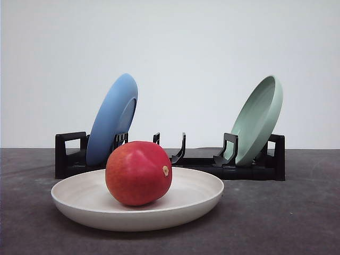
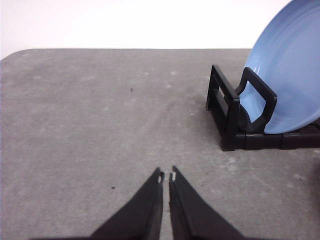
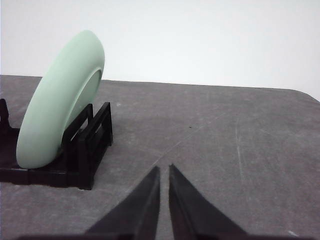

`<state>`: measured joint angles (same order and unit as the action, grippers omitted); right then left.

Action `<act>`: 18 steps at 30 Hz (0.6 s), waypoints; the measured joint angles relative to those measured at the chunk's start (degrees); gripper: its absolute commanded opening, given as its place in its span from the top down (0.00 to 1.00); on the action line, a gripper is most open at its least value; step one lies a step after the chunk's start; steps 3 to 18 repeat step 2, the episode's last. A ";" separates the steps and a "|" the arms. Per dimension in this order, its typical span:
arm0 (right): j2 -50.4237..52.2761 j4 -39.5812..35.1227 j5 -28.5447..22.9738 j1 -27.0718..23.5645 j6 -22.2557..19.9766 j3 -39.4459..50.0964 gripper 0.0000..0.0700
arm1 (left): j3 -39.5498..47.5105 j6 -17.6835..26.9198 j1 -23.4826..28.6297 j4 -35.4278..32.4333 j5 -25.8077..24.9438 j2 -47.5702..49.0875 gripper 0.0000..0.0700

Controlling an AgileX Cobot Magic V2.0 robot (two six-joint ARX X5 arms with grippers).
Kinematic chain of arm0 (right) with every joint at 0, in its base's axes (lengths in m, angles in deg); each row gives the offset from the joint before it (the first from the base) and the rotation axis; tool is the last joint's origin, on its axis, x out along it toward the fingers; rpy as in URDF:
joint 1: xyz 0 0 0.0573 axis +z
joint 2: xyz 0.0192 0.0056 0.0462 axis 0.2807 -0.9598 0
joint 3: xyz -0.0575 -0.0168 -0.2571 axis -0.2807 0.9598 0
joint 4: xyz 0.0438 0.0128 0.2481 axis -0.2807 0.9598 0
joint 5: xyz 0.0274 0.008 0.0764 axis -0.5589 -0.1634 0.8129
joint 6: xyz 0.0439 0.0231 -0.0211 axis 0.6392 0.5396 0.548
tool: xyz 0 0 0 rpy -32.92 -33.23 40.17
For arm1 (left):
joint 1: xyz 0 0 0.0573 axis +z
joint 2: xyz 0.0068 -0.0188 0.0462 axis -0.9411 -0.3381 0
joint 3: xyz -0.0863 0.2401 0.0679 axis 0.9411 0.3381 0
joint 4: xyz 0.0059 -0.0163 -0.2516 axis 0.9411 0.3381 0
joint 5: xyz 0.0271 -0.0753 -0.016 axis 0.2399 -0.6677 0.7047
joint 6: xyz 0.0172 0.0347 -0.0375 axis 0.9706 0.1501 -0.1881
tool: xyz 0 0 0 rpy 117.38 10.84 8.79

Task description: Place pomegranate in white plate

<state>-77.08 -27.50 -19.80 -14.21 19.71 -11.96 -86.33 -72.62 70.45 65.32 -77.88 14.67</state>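
Front, fruit: I see the pomegranate [image 1: 138,172] lying in the white plate [image 1: 197,197] near the tabletop's front edge, long axis crosswise, tan spot pointing right.
Front, behind: black rack [image 1: 249,171] holds the tilted blue plate [image 1: 112,118] and green plate [image 1: 257,119].
Left wrist: left gripper [image 2: 166,176] pinched closed, holding nothing, open tabletop [image 2: 100,125] ahead.
Right wrist: right gripper [image 3: 164,169] nearly closed, empty, bare tabletop ahead.

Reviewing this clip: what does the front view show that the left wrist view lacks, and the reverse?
Front view: the pomegranate lying in the white plate, and the green plate leaning in the rack's other end.
Left wrist view: the left gripper, its fingers nearly together over bare table, holding nothing.
Both: the blue plate propped in the black rack.
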 measured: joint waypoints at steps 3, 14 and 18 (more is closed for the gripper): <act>0.00 0.00 0.00 0.00 0.00 0.00 0.96 | 0.00 0.01 0.00 0.00 0.01 0.00 1.00; 0.00 0.00 0.00 0.00 0.00 0.00 0.96 | 0.00 0.01 0.00 0.00 0.01 0.00 1.00; 0.00 0.00 0.00 0.00 0.00 0.00 0.96 | 0.00 0.01 0.00 0.00 0.01 0.00 1.00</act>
